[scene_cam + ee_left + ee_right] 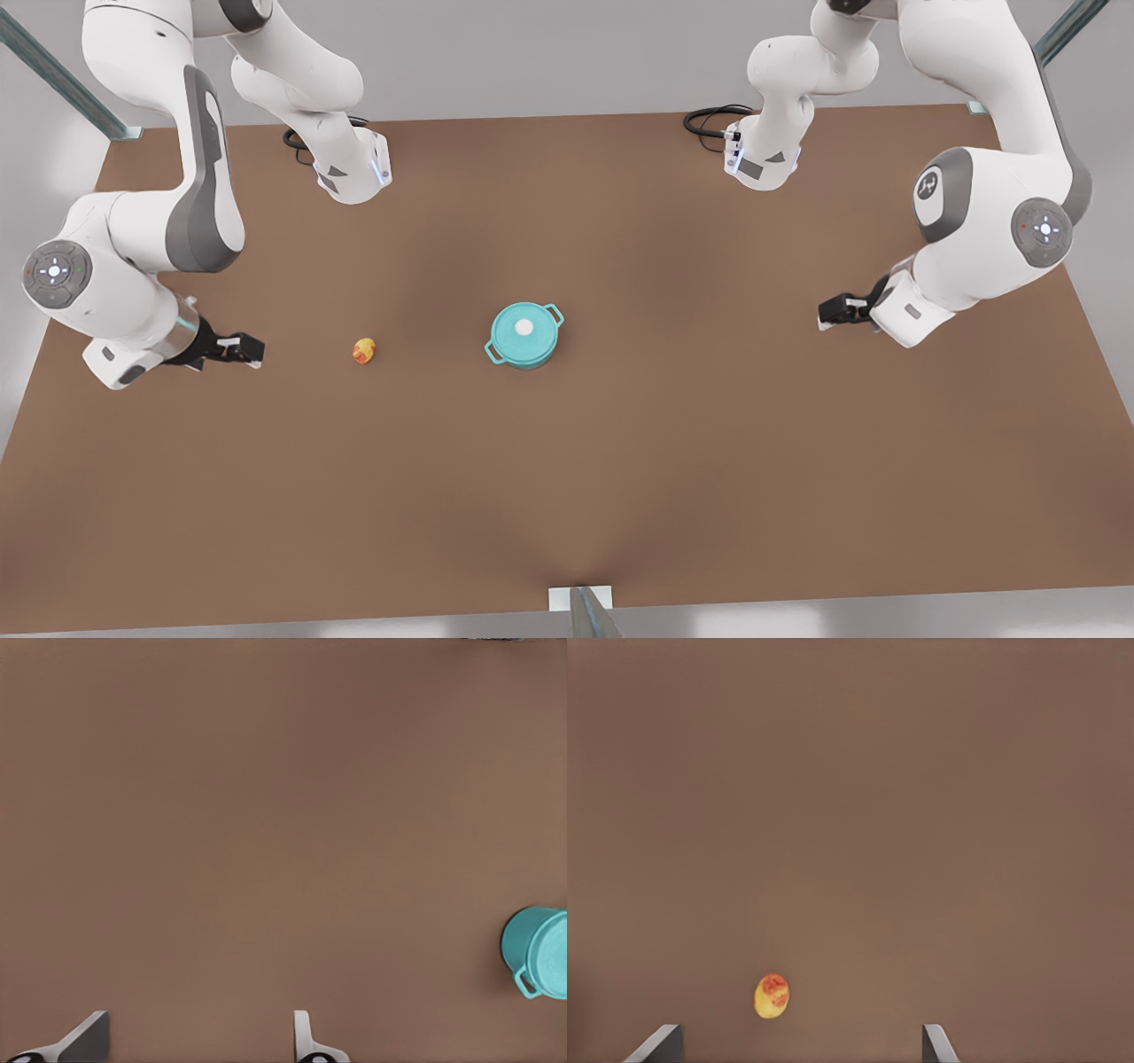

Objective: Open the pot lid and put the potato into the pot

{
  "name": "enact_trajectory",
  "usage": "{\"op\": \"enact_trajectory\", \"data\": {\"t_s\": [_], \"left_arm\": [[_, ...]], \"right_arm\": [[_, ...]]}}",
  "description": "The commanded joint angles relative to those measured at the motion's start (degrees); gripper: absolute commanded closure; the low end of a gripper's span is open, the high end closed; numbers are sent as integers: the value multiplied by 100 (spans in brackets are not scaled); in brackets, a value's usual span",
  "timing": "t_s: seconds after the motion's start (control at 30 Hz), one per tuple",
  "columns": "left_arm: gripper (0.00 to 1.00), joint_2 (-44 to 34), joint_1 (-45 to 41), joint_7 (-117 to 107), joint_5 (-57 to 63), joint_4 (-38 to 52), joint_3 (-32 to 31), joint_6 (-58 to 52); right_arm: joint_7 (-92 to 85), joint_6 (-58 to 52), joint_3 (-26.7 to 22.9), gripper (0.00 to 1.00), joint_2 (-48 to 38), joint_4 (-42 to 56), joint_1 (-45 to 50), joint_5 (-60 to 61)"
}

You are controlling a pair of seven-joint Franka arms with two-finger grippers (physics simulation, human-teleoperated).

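One pot (524,337) with its lid (524,329) on sits mid-table (620,461), and one potato (364,350) lies well apart toward the front view's left. Two arms, both bent low over the table. The right gripper (252,351) hangs near the potato with fingers (660,1043) spread. The left gripper (828,310) hangs off to the pot's right in the front view, fingers (306,1038) also apart.
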Motion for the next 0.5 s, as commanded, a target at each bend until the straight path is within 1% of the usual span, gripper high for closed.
{"op": "enact_trajectory", "data": {"t_s": [0.0,0.07,0.1,0.13,0.17,0.2,0.27,0.3,0.33,0.37,0.4,0.43,0.47], "left_arm": [[0,17,0,209,-12,10,-5,189],[0,148,-9,261,-153,27,-14,294],[0,79,-106,261,-109,27,-58,198],[0,0,-123,235,-109,27,-189,145],[0,-18,-123,-54,-100,80,-629,145],[0,52,-141,-301,-118,212,-875,355],[0,571,-878,-1276,374,853,-990,576],[0,632,-1379,-2092,392,854,-990,576],[0,851,-1994,-3120,454,924,-998,611],[0,1317,-2671,-4079,779,1301,-998,743],[0,1695,-2900,-4501,840,1478,-998,795],[0,1871,-3067,-4713,849,1513,-990,988],[0,2126,-3260,-4888,1068,1574,-990,1191]], "right_arm": [[-102,123,0,0,13,3,-1,7],[116,123,9,0,13,3,86,50],[1109,44,79,0,22,-6,490,51],[1653,35,70,0,31,-6,631,51],[2252,26,211,0,39,-6,754,59],[2534,26,220,0,57,-6,913,59],[2815,26,220,0,83,-6,939,59],[2816,26,220,0,92,-6,939,59],[2824,26,220,0,101,-15,939,59],[2947,52,237,0,136,-15,939,24],[2983,96,220,0,180,-15,904,24],[2974,175,202,0,180,-102,869,59],[2974,499,202,0,-13,-514,869,42]]}}
